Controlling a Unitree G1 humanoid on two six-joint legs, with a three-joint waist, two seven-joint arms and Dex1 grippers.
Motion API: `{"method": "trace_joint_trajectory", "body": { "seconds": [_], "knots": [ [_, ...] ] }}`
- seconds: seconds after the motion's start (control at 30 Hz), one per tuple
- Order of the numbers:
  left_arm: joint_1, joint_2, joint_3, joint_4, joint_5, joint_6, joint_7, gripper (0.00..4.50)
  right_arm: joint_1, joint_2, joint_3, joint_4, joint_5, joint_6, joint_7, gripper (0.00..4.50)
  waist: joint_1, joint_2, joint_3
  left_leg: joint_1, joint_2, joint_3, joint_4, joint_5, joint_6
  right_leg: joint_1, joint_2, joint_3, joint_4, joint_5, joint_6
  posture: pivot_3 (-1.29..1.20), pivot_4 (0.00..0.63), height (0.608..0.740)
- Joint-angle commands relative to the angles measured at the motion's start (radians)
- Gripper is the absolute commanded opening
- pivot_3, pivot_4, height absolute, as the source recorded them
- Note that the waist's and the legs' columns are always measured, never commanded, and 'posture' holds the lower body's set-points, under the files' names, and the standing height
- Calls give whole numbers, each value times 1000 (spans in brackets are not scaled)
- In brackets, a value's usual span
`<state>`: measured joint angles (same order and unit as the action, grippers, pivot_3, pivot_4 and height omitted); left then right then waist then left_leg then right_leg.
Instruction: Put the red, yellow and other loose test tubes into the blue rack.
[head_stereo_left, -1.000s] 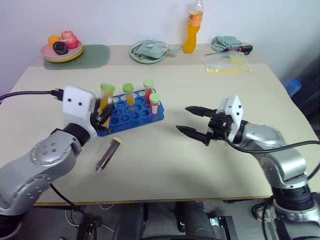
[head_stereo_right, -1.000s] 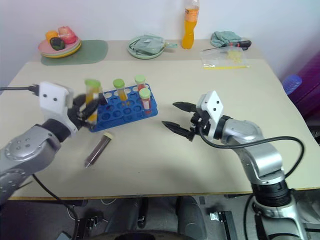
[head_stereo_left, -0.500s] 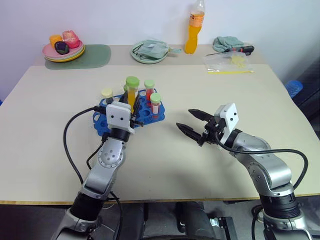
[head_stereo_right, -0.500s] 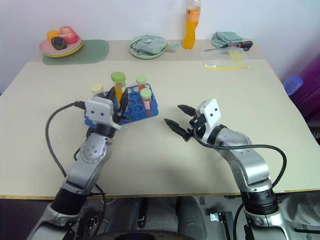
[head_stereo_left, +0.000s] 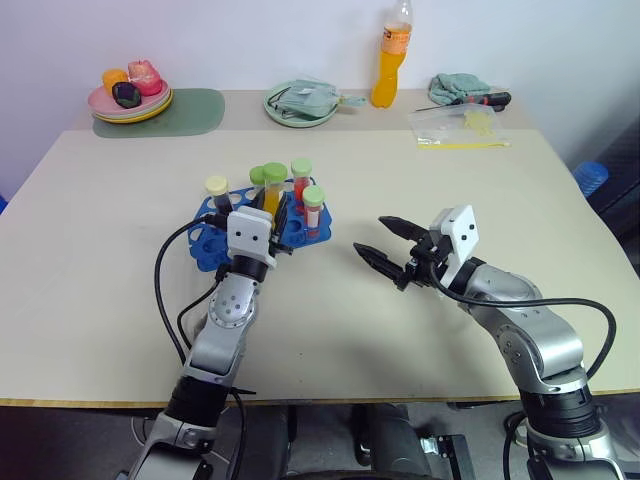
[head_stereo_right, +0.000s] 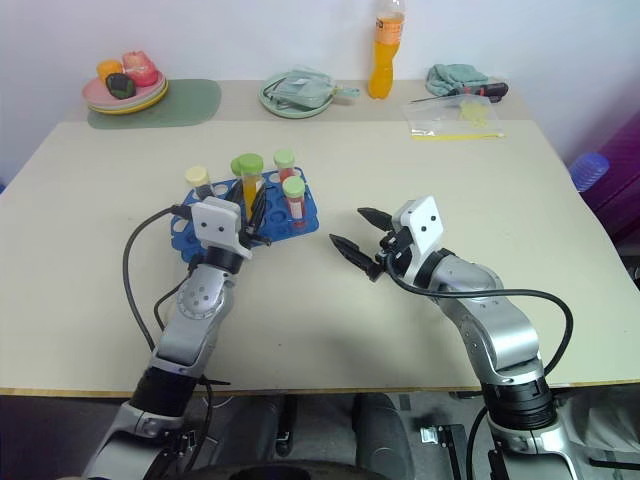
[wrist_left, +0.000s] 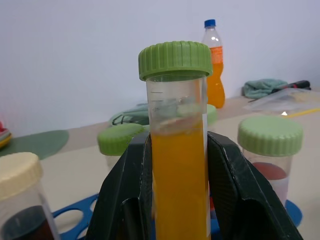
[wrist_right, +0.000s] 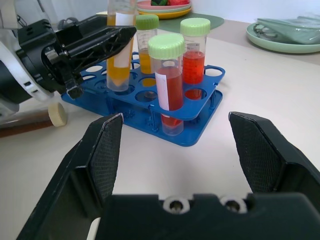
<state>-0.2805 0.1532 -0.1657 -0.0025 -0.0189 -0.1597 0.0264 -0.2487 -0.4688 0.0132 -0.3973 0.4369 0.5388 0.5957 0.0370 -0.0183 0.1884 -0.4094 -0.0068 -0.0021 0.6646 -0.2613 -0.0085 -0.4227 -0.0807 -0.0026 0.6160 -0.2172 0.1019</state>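
The blue rack (head_stereo_left: 208, 238) stands left of the table's middle. My left gripper (head_stereo_left: 271, 212) is shut on an upright yellow tube (wrist_left: 177, 165) with a green cap, its lower end at a hole in the rack (wrist_right: 200, 120). In the rack stand two red tubes (head_stereo_left: 313, 208), a second yellow tube (wrist_right: 146, 47) and a dark tube with a pale cap (head_stereo_left: 217, 192). Another dark tube (wrist_right: 27, 126) lies on the table by my left wrist. My right gripper (head_stereo_left: 370, 236) hangs open to the right of the rack, holding nothing.
Along the far edge are a plate of toy food (head_stereo_left: 128, 95) on a green mat (head_stereo_left: 195, 110), a green plate with a cloth (head_stereo_left: 300, 102), an orange bottle (head_stereo_left: 388, 60), a plastic bag (head_stereo_left: 455, 128), a screwdriver (head_stereo_left: 482, 98) and a rag (head_stereo_left: 452, 86).
My left arm has dropped and stretched forward, carrying the yellow tube to the right and down onto the rack. The lying dark tube is now covered by that arm. My right gripper has stayed put.
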Motion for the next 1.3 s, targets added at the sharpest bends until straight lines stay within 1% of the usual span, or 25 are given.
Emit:
{"method": "trace_joint_trajectory", "body": {
  "seconds": [0.03,0.3,0.47,0.8,1.03,1.1,1.13,1.27,1.3],
  "knots": [
    [-22,-16,25,11,18,-35,-14,1301,-7,5,-13,-40,10,-10,-4,3753,0,0,0,0,0,0,0,0,0,0,0,0,0,0,0,0,150,740],
    [-40,-38,50,74,35,-75,-34,1301,-7,6,-12,-43,9,-10,-11,3753,0,0,0,0,0,0,0,0,0,0,0,0,0,0,0,0,150,740],
    [-48,-49,62,137,33,-145,-56,1301,-2,8,-10,-52,14,-7,-13,3753,0,0,0,0,0,0,0,0,0,0,0,0,0,0,0,0,150,740],
    [-26,-52,95,208,15,-258,-103,1301,51,-36,4,-130,110,64,76,3753,0,0,0,0,0,-1,0,0,0,0,0,0,1,0,0,0,150,740],
    [-28,-57,101,242,16,-281,-116,1301,56,-46,18,-141,112,67,89,3753,1,0,0,0,0,-1,0,0,0,0,0,0,1,0,0,0,150,740],
    [-27,-62,106,244,12,-275,-113,2052,55,-46,19,-139,109,64,89,3753,0,0,0,0,0,-1,0,0,0,0,0,0,1,0,0,0,150,740],
    [-26,-63,109,242,12,-272,-113,2352,55,-46,19,-139,108,64,88,3753,0,0,0,0,0,-1,0,0,0,0,0,0,1,0,0,0,150,740],
    [5,-50,127,165,-6,-223,-129,4352,55,-45,20,-142,106,63,86,3753,0,0,0,0,0,-1,0,0,0,0,0,0,1,0,0,0,150,740],
    [26,-38,134,108,-27,-190,-144,4439,55,-46,20,-144,106,64,85,3753,-1,0,0,0,0,-1,0,0,0,0,0,0,1,0,0,0,150,740]
  ]
}}
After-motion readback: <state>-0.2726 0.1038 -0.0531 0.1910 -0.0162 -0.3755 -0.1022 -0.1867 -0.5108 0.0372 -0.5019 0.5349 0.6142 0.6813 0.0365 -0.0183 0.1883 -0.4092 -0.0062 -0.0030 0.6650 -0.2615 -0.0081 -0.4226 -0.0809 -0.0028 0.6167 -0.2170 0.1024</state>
